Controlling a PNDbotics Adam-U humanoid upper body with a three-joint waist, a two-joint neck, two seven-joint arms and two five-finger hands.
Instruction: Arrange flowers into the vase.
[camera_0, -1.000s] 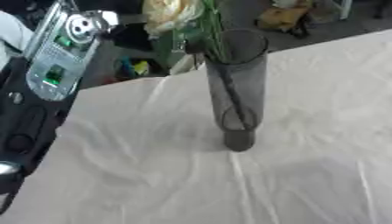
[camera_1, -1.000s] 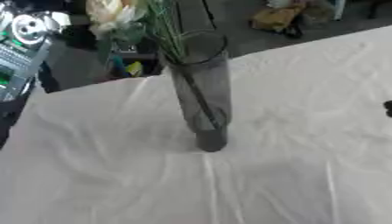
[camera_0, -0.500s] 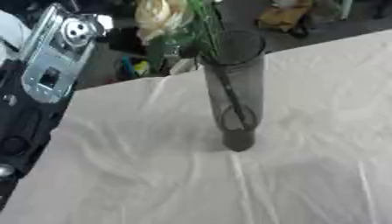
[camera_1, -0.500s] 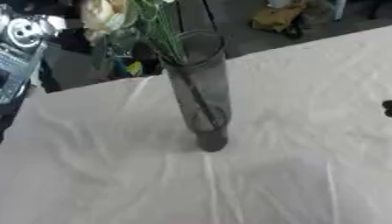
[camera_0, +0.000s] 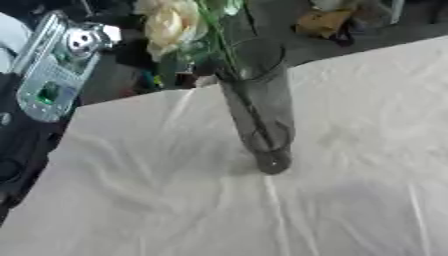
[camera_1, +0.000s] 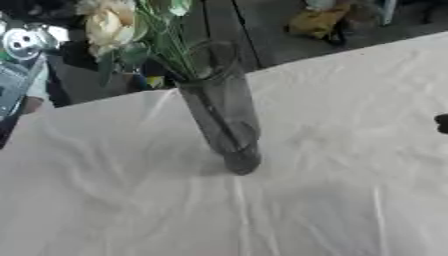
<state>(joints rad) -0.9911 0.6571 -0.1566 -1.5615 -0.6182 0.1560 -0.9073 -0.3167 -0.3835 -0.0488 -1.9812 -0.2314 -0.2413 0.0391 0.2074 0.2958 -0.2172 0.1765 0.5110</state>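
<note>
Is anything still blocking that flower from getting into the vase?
Nothing visible blocks it. The pale flower already has its green stem running down inside the tall dark glass vase, which stands on the white tablecloth. The left robot hand can be made out, apart from the vase.

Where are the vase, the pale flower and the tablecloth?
Vase (camera_0: 262, 115): left eye view, middle of its smoky glass wall.
Pale flower (camera_0: 171, 25): left eye view, on the cream petals.
Tablecloth (camera_1: 350, 200): right eye view, bare white cloth near the lower right.
</note>
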